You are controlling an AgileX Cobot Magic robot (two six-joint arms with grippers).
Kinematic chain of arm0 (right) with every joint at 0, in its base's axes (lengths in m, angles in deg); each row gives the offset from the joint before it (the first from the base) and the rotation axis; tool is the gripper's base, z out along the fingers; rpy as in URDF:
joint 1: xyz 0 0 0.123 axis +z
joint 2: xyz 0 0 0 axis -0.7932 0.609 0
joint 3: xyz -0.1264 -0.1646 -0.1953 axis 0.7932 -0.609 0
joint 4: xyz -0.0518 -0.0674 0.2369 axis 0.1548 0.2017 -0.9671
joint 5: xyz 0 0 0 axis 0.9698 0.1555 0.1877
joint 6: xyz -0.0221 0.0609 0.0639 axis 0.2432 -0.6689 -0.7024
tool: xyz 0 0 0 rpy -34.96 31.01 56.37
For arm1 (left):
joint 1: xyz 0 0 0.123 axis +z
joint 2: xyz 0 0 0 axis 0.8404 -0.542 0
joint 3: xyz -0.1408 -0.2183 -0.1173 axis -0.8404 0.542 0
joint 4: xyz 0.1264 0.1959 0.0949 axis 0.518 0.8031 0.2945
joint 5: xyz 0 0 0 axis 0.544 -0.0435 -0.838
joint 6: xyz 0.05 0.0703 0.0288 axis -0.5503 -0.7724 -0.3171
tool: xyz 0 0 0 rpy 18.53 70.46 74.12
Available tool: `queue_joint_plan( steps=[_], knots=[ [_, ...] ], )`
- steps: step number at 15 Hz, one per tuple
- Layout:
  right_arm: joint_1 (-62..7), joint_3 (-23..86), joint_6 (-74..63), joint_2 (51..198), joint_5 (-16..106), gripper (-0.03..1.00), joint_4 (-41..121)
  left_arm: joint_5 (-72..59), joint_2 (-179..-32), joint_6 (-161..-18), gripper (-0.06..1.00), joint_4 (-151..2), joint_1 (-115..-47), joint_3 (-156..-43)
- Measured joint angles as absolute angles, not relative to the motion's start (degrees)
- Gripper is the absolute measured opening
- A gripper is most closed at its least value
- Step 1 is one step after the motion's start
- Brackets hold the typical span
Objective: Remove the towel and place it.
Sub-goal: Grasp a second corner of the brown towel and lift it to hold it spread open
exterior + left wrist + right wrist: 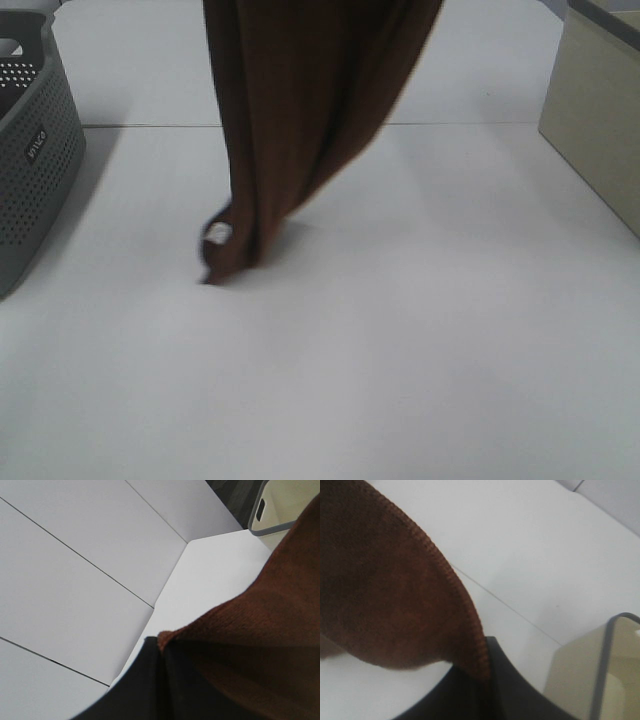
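Brown towel hangs, white tag visible only from above; wrist views show both jaws pinching it.

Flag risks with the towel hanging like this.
The towel hangs above the table bunched, near its white tag; lowering now could leave it crumpled.
The left gripper and right gripper each seem to pinch only an edge, so it might slip.
Swinging left could snag the grey basket.

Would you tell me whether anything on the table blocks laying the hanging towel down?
Nothing visible does. The towel hangs with its lower end above the bare table. The grey basket sits off at the left edge and the beige box at the right.
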State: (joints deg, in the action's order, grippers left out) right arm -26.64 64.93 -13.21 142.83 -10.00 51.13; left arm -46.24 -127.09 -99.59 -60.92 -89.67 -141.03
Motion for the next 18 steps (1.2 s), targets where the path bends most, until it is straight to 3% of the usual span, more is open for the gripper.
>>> queue_joint_plan(
  steps=[3,9,18],
  knots=[
    [-26.6,66.5,-13.5,142.8,-6.2,0.01,57.8,-42.8,-128.2,-99.6,0.00,-58.7,-89.6,-141.0],
    [-26.6,66.5,-14.0,142.8,14.2,0.01,71.8,-21.3,-131.3,-93.6,0.00,-49.4,-88.9,-141.0],
    [-27.0,66.6,-26.4,149.8,35.0,0.01,76.2,-4.6,-135.9,-84.9,0.00,-49.2,-80.9,-141.0]
  ],
)
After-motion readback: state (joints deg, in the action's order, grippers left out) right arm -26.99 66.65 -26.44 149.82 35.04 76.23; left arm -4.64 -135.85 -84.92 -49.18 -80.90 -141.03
